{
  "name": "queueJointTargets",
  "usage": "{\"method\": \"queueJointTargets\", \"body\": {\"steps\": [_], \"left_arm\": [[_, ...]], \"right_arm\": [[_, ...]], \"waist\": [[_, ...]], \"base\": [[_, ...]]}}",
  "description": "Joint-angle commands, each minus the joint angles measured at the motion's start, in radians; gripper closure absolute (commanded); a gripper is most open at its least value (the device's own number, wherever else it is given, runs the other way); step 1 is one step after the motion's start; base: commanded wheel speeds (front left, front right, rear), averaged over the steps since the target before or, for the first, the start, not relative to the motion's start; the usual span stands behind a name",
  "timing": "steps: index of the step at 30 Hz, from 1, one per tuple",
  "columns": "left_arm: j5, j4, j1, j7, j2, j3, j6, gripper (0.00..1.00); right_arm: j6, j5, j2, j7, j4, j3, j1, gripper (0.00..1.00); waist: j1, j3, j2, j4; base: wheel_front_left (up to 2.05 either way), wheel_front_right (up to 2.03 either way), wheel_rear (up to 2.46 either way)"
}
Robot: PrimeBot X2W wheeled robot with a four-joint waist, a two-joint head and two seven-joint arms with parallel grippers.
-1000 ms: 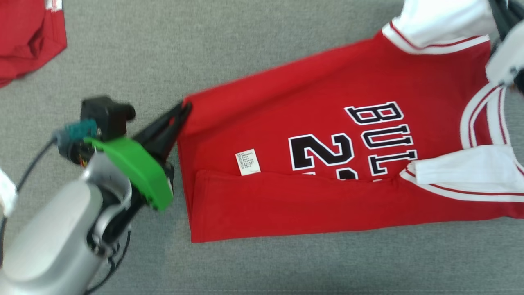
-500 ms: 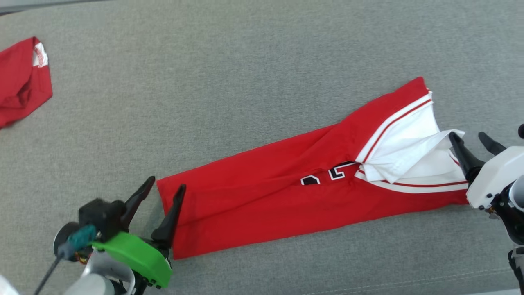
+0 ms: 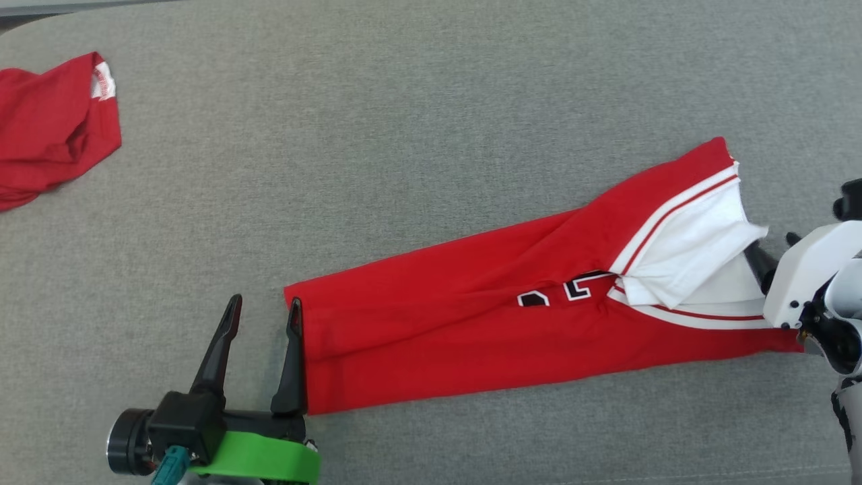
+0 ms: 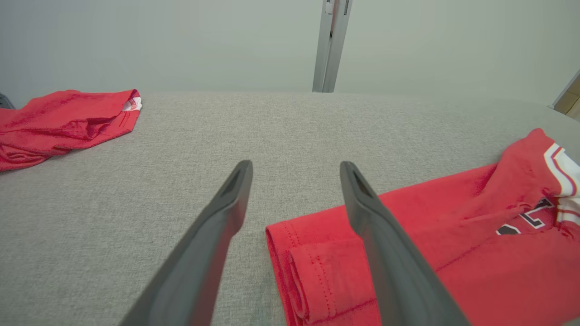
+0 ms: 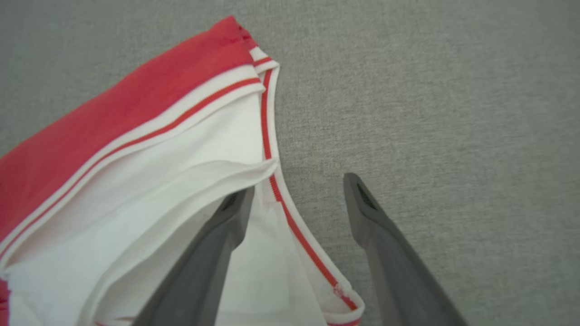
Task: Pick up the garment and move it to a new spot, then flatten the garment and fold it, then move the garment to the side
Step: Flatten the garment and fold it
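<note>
Clearly the red basketball jersey (image 3: 471, 337) lies folded lengthwise into a long narrow strip. It runs slantwise across the grey upholstered surface (image 3: 404, 135), hem end toward the robot's left and white sleeve (image 3: 680, 256) toward its right. Each arm sits at one end of that strip, which suits the step I judge to be in hand: the right gripper taking the sleeve end to fold the strip crosswise.

The left gripper (image 3: 264, 306) holds nothing. Its fingers stand apart, one over bare surface and the other along the rolled hem edge (image 4: 308, 271). Whether that finger touches the cloth or hangs just above it I cannot tell.

The right gripper (image 5: 297, 186) is likewise spread and empty. One finger is over the loose white sleeve layers, the other over grey surface just beside the red-striped trim. Straddling the edge this way would let a closing pinch catch every layer.

A second red garment (image 3: 54, 148) lies crumpled well apart at the far left, probably marking the side pile.
</note>
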Motion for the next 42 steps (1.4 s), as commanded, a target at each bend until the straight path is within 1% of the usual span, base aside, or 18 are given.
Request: {"method": "queueJointTargets", "body": {"steps": [1,3,5,6,7,9,12,16,17,20,23,26,29,32,34,35,38,42], "left_arm": [[0.028,0.012,0.029,-0.003,-0.027,0.024,-0.023,0.00],[0.067,0.023,0.045,-0.003,-0.061,0.060,-0.048,0.00],[0.087,0.037,0.075,-0.003,-0.095,0.100,-0.077,0.00],[0.098,0.038,0.082,-0.003,-0.107,0.122,-0.089,0.00],[0.109,0.040,0.093,-0.003,-0.124,0.147,-0.103,0.00],[0.137,0.038,0.114,-0.003,-0.151,0.191,-0.132,0.00],[0.168,0.043,0.141,-0.003,-0.188,0.244,-0.173,0.00],[0.211,0.061,0.155,-0.003,-0.229,0.294,-0.235,0.00],[0.217,0.065,0.157,-0.003,-0.239,0.307,-0.250,0.00],[0.236,0.077,0.164,-0.003,-0.262,0.329,-0.284,0.00],[0.248,0.092,0.172,-0.003,-0.277,0.350,-0.311,0.00],[0.253,0.100,0.178,-0.003,-0.290,0.365,-0.329,0.00],[0.255,0.110,0.186,-0.003,-0.295,0.368,-0.340,0.00],[0.256,0.119,0.193,-0.003,-0.299,0.362,-0.343,0.00],[0.248,0.123,0.194,-0.003,-0.300,0.353,-0.342,0.00],[0.236,0.124,0.193,-0.003,-0.300,0.349,-0.335,0.00],[0.220,0.130,0.194,-0.003,-0.300,0.339,-0.324,0.00],[0.246,0.134,0.196,-0.003,-0.300,0.336,-0.316,0.00]], "right_arm": [[0.000,0.005,0.004,0.020,0.043,0.011,-0.008,0.00],[0.000,0.013,-0.004,0.056,0.090,0.034,0.003,0.00],[0.000,0.049,0.007,0.084,0.122,0.057,0.027,0.00],[0.001,0.066,0.008,0.099,0.129,0.067,0.040,0.12],[0.003,0.086,0.007,0.102,0.125,0.077,0.052,1.00],[0.004,0.123,-0.005,0.095,0.117,0.066,0.059,1.00],[-0.001,0.116,-0.050,0.035,0.111,-0.009,0.040,1.00],[-0.001,0.068,-0.103,-0.022,0.141,-0.118,0.015,1.00],[-0.001,0.051,-0.120,-0.031,0.153,-0.159,0.011,1.00],[-0.001,0.027,-0.167,-0.046,0.168,-0.251,0.003,1.00],[-0.001,0.040,-0.196,-0.027,0.126,-0.270,0.000,1.00],[-0.001,0.074,-0.205,0.012,0.046,-0.216,0.009,1.00],[-0.001,0.127,-0.171,0.066,-0.061,-0.126,0.036,1.00],[-0.001,0.173,-0.128,0.116,-0.154,-0.038,0.070,1.00],[-0.001,0.182,-0.093,0.138,-0.206,0.030,0.101,1.00],[-0.001,0.182,-0.059,0.132,-0.224,0.056,0.110,1.00],[0.000,0.173,0.038,0.108,-0.231,0.139,0.142,1.00],[0.000,0.156,0.151,0.029,-0.163,0.221,0.172,1.00]], "waist": [[0.0001,0.016,-0.0001,0.059],[0.0001,0.008,-0.0001,0.081],[0.0001,-0.004,-0.0001,0.095],[0.0001,-0.009,-0.0001,0.098],[0.0001,-0.015,-0.0001,0.100],[0.0001,-0.026,-0.0001,0.098],[0.0001,-0.038,-0.0001,0.086],[0.0001,-0.061,-0.0001,0.071],[0.0001,-0.067,-0.0001,0.070],[0.0001,-0.083,-0.0001,0.068],[0.0001,-0.101,-0.0001,0.061],[0.0001,-0.118,-0.0001,0.053],[0.0001,-0.141,-0.0001,0.049],[0.0001,-0.158,-0.0001,0.050],[0.0001,-0.165,-0.0001,0.055],[0.0001,-0.167,-0.0001,0.056],[0.0001,-0.174,-0.0001,0.063],[0.0001,-0.196,-0.0001,0.084]], "base": [[0.00,0.00,0.00],[0.00,0.00,0.00],[0.00,0.00,0.00],[0.00,0.00,0.00],[0.00,0.00,0.00],[0.00,0.00,0.00],[0.00,0.00,0.00],[0.00,0.00,0.00],[0.00,0.00,0.00],[0.00,0.00,0.00],[0.00,0.00,0.00],[0.00,0.00,0.00],[0.00,0.00,0.00],[0.00,0.00,0.00],[0.00,0.00,0.00],[0.00,0.00,0.00],[0.00,0.00,0.00],[0.00,0.00,0.00]]}}
